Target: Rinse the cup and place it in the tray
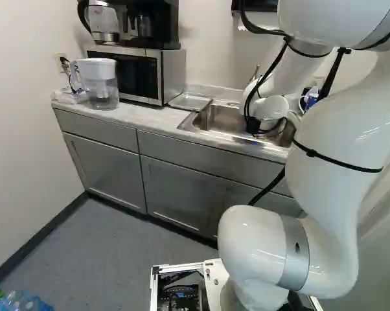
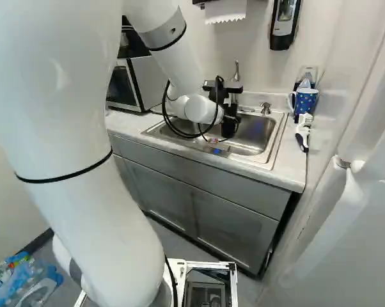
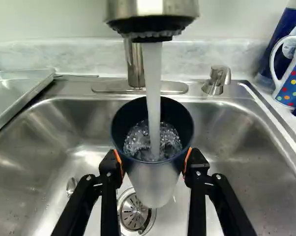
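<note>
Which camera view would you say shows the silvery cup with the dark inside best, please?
The wrist view: it shows the cup from above, held in the black gripper, with water running into it. In either base view, I cannot tell it from the dark shapes at the arm's end.

Cup [image 3: 155, 184]: inner bottom hidden under churning water [image 3: 143, 142].
Drain [image 3: 133, 216]: partly covered by the cup.
Faucet [image 3: 153, 9]: head cut off by the wrist view's edge.
Tray [image 3: 17, 96]: one side outside the wrist view.
Mug [image 2: 305, 102]: cut off in the wrist view.
Arm [image 1: 337, 155]: upper part beyond both base views' top edges.
Microwave [image 1: 138, 71]: partly behind the arm, right base view.
Bottles [image 2: 32, 284]: cut off in both base views.
</note>
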`<state>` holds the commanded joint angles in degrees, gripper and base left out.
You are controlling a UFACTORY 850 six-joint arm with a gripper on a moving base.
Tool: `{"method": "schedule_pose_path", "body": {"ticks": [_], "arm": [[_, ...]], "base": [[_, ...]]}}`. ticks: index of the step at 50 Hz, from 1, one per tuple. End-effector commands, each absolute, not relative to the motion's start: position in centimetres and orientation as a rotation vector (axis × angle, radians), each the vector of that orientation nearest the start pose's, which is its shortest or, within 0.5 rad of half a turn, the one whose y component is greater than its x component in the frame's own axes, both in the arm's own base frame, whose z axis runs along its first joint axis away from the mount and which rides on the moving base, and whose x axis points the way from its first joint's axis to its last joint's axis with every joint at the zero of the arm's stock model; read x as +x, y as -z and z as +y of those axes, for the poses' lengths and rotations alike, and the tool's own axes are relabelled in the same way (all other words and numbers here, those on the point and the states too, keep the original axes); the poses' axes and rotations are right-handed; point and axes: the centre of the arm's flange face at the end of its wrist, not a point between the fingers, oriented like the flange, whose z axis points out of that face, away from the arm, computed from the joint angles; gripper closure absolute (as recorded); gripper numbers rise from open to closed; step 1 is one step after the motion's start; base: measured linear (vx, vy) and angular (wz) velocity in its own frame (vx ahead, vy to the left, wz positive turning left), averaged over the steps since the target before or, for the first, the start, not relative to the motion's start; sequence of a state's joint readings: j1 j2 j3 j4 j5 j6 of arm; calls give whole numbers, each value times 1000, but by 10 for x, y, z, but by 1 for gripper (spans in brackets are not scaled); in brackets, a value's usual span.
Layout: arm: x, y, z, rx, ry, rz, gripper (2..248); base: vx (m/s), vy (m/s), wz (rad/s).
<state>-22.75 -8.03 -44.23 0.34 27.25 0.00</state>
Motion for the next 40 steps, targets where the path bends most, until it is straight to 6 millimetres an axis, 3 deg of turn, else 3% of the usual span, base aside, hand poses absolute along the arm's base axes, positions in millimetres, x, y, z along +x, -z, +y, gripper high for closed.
{"method": "schedule_pose_path", "body": {"ticks": [40], "arm": [[468, -455, -197, -2806, 1736, 575, 124]], "base": [[0, 0, 0]]}}
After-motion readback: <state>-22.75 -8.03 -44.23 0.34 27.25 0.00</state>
